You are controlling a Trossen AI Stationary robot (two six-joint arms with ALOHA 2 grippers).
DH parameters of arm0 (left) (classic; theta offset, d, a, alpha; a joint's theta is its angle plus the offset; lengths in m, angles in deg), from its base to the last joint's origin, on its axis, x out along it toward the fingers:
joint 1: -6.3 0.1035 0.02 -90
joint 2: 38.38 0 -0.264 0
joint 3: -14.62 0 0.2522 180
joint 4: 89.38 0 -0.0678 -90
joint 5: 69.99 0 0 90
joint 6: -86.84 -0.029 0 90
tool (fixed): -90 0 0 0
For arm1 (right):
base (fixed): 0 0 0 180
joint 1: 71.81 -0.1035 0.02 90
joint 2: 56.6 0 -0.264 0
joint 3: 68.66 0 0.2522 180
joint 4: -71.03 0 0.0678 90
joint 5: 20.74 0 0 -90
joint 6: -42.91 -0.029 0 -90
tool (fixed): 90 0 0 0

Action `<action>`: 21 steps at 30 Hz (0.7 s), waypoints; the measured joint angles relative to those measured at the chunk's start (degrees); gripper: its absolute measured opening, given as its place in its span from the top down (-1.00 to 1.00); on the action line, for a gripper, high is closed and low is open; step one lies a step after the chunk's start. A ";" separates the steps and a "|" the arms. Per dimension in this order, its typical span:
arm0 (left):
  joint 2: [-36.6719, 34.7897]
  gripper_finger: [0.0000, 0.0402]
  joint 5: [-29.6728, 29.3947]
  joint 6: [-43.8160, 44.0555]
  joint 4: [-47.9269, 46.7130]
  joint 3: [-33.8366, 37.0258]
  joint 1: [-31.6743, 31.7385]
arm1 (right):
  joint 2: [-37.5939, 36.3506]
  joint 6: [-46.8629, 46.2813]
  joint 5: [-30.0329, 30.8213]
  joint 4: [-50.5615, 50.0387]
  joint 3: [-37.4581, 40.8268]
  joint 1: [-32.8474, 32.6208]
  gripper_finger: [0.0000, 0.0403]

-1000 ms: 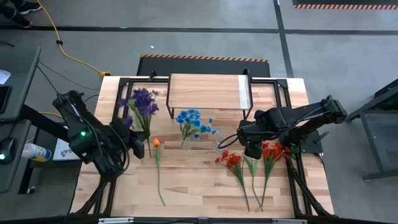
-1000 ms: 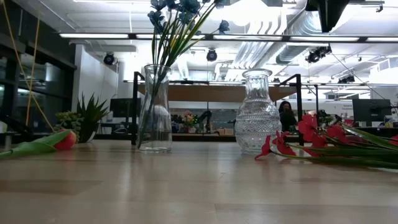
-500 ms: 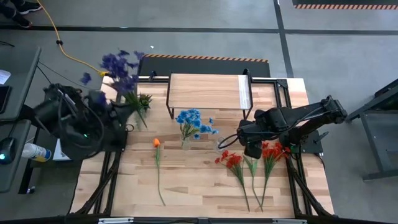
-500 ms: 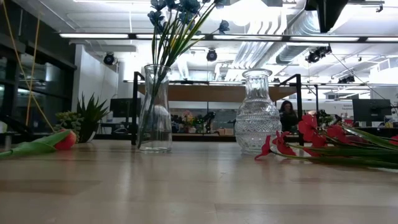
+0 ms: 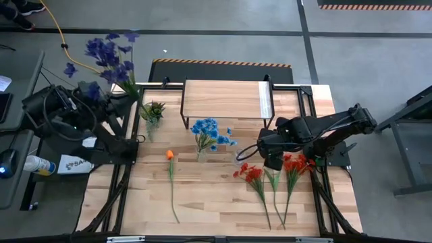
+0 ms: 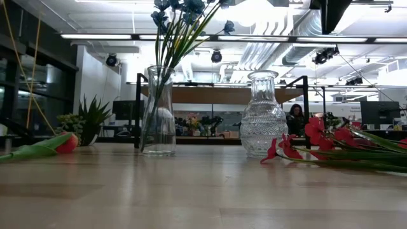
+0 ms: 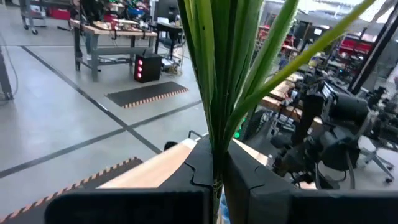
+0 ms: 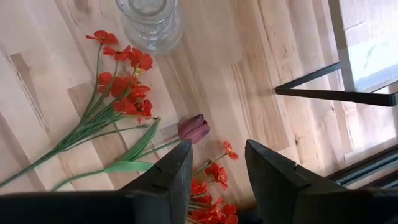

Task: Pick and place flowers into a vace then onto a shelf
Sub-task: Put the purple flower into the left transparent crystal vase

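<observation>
My left gripper (image 7: 217,177) is raised over the table's far left corner (image 5: 135,96) and is shut on a bunch of purple flowers (image 5: 104,57). My right gripper (image 8: 217,168) hangs open above the table's right side (image 5: 273,162), pointing down over a maroon tulip (image 8: 194,129) and red flowers (image 8: 121,81) that lie flat on the wood. Blue flowers (image 5: 210,133) stand in a clear vase (image 6: 158,111). An empty patterned glass vase (image 6: 264,114) stands beside it. An orange tulip (image 5: 170,155) lies on the table. The shelf (image 5: 226,100) stands at the far edge. My left gripper pinches the bunch's green stems (image 7: 217,140) between its two fingers (image 7: 199,171). The fingers point level and come from the table's left side, lying across the stems. The bunch is lifted clear of the table and stands up above the fingers, blooms on top.
A small green spiky plant (image 5: 153,110) stands near the shelf's left legs. More red flowers (image 5: 295,165) lie by the table's right edge. Bare wood shows in the near middle (image 5: 216,196). My right arm shows dark at the top of the low view (image 6: 331,13).
My left gripper has risen and drawn toward the table's far left corner, rolling its wrist. The purple flowers, already held clear of the table, are now lifted higher and stand upright, blooms high. My right arm has kept still.
</observation>
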 joint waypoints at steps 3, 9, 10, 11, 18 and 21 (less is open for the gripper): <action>-0.35 0.77 -0.84 -0.68 0.00 0.00 0.02 | 0.00 0.00 0.00 0.28 0.00 0.00 0.31; -0.46 0.77 -1.19 -1.15 0.02 0.00 0.00 | 0.00 0.00 0.00 0.55 0.00 0.00 0.31; -0.43 0.77 -1.17 -1.15 0.02 0.00 0.01 | 0.00 0.00 0.00 0.64 0.00 0.00 0.31; -0.43 0.77 -1.13 -1.13 0.02 0.00 0.02 | 0.00 -0.01 0.00 0.74 0.00 0.00 0.31; -0.41 0.77 -0.95 -0.96 0.02 0.00 0.02 | 0.00 0.00 0.00 0.91 0.00 0.00 0.31; -0.41 0.77 -0.93 -0.95 0.02 0.00 0.02 | 0.00 -0.02 0.00 0.97 0.00 0.00 0.31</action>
